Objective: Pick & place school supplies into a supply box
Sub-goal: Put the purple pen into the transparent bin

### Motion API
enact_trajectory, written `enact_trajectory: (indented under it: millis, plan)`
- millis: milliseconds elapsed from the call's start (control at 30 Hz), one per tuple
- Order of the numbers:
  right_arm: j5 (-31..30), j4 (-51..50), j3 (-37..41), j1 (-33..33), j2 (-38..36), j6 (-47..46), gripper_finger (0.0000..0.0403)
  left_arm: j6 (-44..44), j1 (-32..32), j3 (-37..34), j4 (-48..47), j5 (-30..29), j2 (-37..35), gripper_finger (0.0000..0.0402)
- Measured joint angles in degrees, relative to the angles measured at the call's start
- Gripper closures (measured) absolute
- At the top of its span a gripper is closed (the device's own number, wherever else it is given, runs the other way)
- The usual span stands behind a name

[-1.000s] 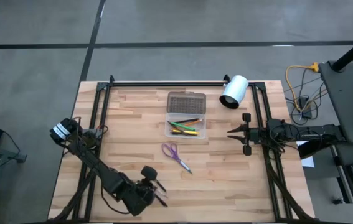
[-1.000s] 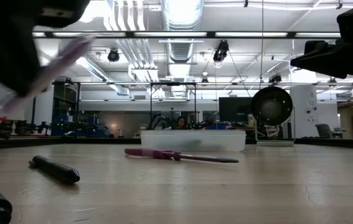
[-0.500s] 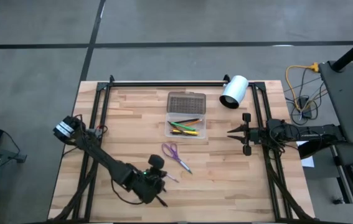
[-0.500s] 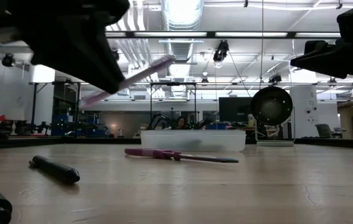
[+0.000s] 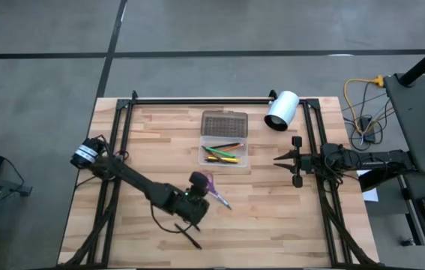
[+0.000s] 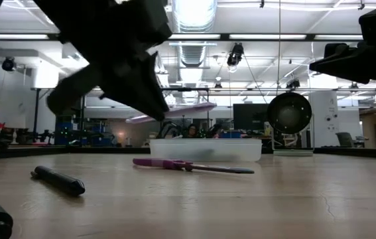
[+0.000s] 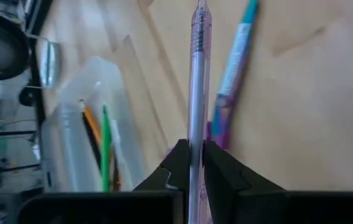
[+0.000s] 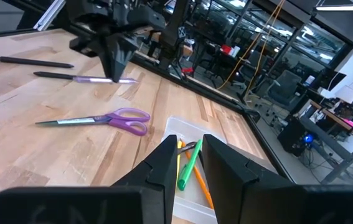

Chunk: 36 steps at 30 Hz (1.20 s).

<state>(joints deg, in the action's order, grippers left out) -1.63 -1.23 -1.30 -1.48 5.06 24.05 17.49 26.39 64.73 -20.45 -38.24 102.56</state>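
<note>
Above the table centre, we see the left gripper [image 5: 199,196] clamped on a purple pen [image 7: 197,106], carried near the scissors [image 5: 213,189]; the supply box [image 5: 225,140] holds several pens already; scissors and two black pens [image 6: 58,180] remain; the right gripper [image 5: 278,158] waits beside the box, jaws apart, empty.
</note>
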Motion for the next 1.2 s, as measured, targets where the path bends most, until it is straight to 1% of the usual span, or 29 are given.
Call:
enact_trajectory:
  millis: [267, 533, 767, 933, 1067, 1200]
  plan:
    - [0.0, 0.0, 0.0, 0.0, 0.0, 0.0, 0.0335, 8.4, -4.9, 0.0, 5.8, -1.3, 0.2, 0.0391]
    - [0.0, 0.0, 0.0, 0.0, 0.0, 0.0, 0.0335, 11.8, -11.4, 0.0, 9.2, -1.3, 0.2, 0.0391]
    - [0.0, 0.0, 0.0, 0.0, 0.0, 0.0, 0.0335, 16.7, -17.4, -0.4, 11.7, -1.2, 0.2, 0.0391]
    - [0.0, 0.0, 0.0, 0.0, 0.0, 0.0, 0.0335, 21.1, -21.1, -1.4, 16.6, 0.6, 0.2, 0.0391]
    - [0.0, 0.0, 0.0, 0.0, 0.0, 0.0, 0.0335, 21.2, -23.8, -1.4, 19.6, 3.2, 0.2, 0.0391]
    - [0.0, 0.0, 0.0, 0.0, 0.0, 0.0, 0.0335, 21.2, -25.6, -1.6, 22.4, 3.7, 0.2, 0.0391]
